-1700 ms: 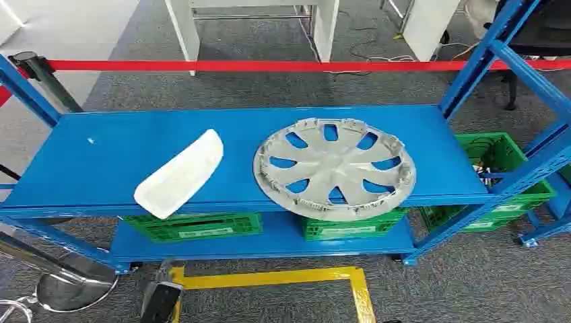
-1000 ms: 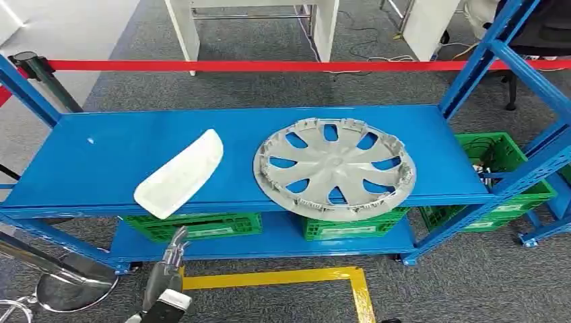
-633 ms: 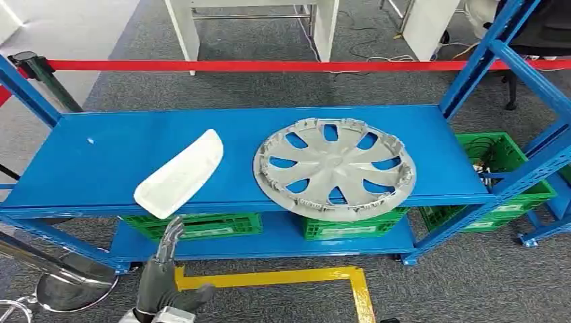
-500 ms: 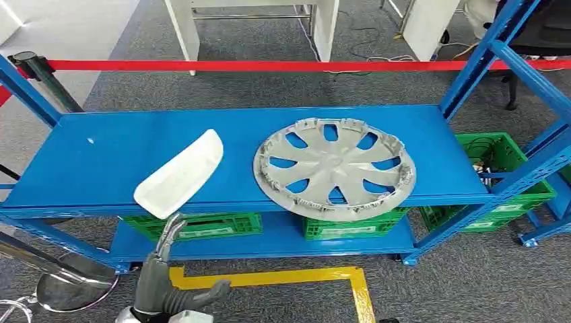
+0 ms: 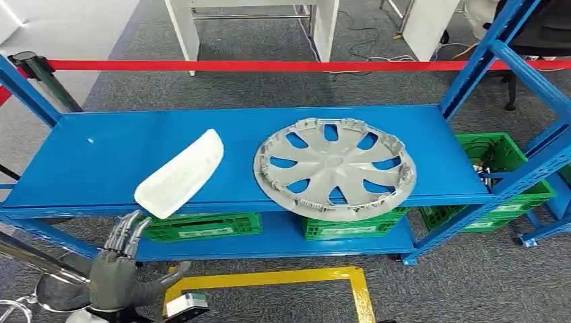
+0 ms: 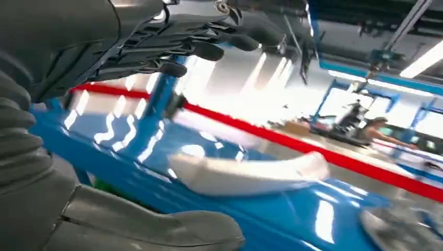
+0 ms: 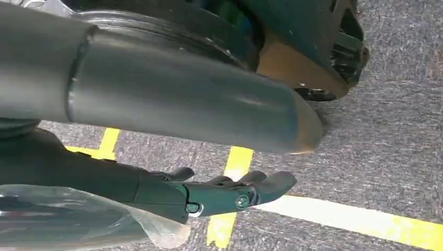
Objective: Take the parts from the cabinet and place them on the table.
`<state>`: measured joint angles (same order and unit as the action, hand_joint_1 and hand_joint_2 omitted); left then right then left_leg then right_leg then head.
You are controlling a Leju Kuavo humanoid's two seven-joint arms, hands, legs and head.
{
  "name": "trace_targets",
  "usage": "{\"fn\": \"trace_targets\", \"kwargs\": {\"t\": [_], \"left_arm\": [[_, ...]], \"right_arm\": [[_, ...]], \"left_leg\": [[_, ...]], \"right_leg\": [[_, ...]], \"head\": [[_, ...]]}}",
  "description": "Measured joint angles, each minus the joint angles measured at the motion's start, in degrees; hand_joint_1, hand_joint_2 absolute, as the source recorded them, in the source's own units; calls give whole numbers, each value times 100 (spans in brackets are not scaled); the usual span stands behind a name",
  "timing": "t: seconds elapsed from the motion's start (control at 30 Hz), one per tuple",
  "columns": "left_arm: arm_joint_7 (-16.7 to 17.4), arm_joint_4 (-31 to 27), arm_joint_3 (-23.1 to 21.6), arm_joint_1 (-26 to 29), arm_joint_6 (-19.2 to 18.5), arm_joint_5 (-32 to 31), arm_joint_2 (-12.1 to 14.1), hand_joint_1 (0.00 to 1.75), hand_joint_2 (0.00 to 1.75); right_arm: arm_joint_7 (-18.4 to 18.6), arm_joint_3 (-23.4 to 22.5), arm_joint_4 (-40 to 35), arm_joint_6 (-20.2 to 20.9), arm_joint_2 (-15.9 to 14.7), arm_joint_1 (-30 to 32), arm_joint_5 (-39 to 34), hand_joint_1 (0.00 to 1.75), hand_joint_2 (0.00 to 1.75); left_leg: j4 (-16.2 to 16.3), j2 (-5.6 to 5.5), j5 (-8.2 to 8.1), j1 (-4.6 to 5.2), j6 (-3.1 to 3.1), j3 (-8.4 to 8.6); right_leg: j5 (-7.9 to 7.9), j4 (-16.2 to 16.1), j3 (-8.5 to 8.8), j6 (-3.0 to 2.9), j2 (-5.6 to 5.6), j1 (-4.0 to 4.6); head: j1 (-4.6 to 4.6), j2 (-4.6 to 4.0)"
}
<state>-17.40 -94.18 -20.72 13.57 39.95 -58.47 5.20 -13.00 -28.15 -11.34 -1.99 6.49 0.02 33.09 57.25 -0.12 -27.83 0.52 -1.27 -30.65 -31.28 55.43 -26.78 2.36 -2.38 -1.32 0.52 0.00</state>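
A white elongated plastic part (image 5: pixel 180 175) lies on the blue shelf (image 5: pixel 108 155) near its front edge, left of centre. A grey wheel cover (image 5: pixel 334 168) lies flat to its right, its rim overhanging the shelf front. My left hand (image 5: pixel 118 268) is raised below and in front of the white part, fingers apart and pointing up, holding nothing. In the left wrist view the white part (image 6: pixel 245 172) lies just ahead of the spread fingers (image 6: pixel 188 47). My right hand (image 7: pixel 209 193) hangs low over the carpet, fingers extended, empty.
Green crates (image 5: pixel 198 225) stand on the lower shelf, and another (image 5: pixel 501 175) sits at the right. Blue rack uprights (image 5: pixel 485 57) rise at the right. A red barrier tape (image 5: pixel 269 65) runs behind the rack. Yellow floor tape (image 5: pixel 289 277) marks the carpet below.
My left hand has risen from the bottom edge toward the shelf front, shifted left, and spread its fingers. The parts on the shelf have not moved.
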Motion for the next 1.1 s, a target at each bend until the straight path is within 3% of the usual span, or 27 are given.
{"fn": "trace_targets", "kwargs": {"t": [0.13,0.3,0.37,0.47,0.57,0.73,1.1], "left_arm": [[443,-98,261,28,0,97,148,0,175],[745,-116,675,155,-66,434,330,0,175],[627,-113,914,199,-160,915,374,0,175],[171,-63,1310,202,-301,1829,324,0,175],[-57,116,1762,129,-505,2112,221,0,175],[-212,459,2309,-2,-656,2250,125,0,175],[-284,855,2695,-232,-826,2051,11,0,175]], "right_arm": [[4,-22,0,35,-24,1,15,0,0],[4,-28,0,50,-70,11,55,0,0],[4,-31,0,52,-87,10,77,0,0],[0,-31,0,55,-105,9,118,0,0],[0,-31,0,61,-120,8,188,0,0],[0,-31,0,81,-140,6,227,0,0],[2,-31,0,98,-164,-2,347,0,0]], "left_leg": [[0,0,0,0,0,1],[0,0,0,-3,0,1],[0,0,0,-3,0,0],[-1,0,0,-4,0,0],[-1,0,0,-3,0,1],[-1,0,0,-2,0,1],[-1,0,0,-3,0,1]], "right_leg": [[0,0,-14,0,-2,0],[0,1,-11,0,0,2],[-2,1,-11,-2,0,3],[-2,1,-14,-2,0,3],[-2,0,-35,-3,-1,2],[-2,0,-37,-3,0,2],[-2,0,-31,-3,-1,2]], "head": [[0,0],[0,0],[-2,0],[0,0],[0,0],[0,0],[0,0]]}}
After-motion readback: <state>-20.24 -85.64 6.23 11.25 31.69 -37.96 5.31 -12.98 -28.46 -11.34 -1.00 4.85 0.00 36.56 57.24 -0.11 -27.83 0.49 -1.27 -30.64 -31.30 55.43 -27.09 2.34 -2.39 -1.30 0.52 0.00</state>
